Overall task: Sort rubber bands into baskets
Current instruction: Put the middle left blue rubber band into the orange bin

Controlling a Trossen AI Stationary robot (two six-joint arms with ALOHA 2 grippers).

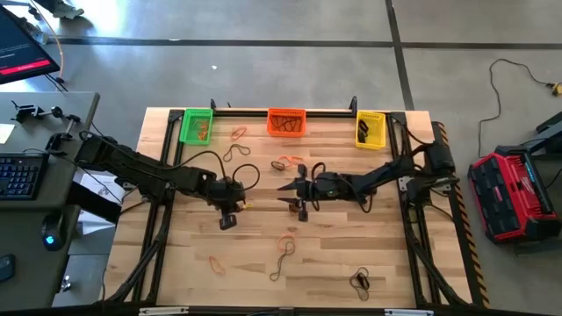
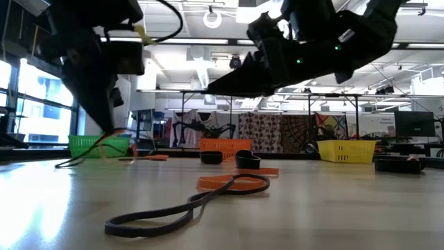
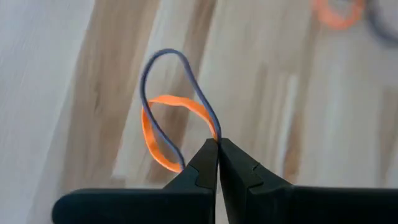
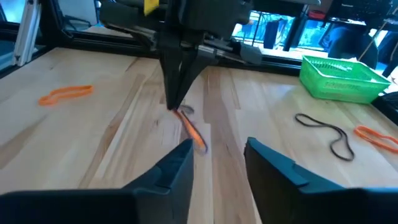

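Note:
Three baskets stand along the table's far edge: green [image 1: 197,125], orange [image 1: 286,122] and yellow [image 1: 370,129]. Rubber bands lie scattered over the wooden table [image 1: 351,246]. Left of the table's middle, my left gripper [image 1: 239,205] points steeply down, shut on an orange rubber band [image 3: 155,134] and a dark rubber band [image 3: 168,62]. My right gripper [image 1: 285,195] stands just to its right, open, nearly level and pointing at it. In the right wrist view its fingers [image 4: 217,155] frame the left gripper's tips [image 4: 177,102] and the hanging orange band [image 4: 194,135] without touching them. My left gripper pinches the orange band and the dark band together at one spot on each loop [image 3: 216,135], between its two fingertips. The fingers come from above, slanting down. Both loops hang slack below the tips; whether their lower ends reach the table I cannot tell.
Loose bands lie around: a black one [image 1: 360,281] near the front right, a dark one [image 1: 283,254] and an orange one [image 1: 215,262] toward the front, and orange ones [image 1: 286,162] before the orange basket. A red case [image 1: 514,193] stands on the floor to the right.

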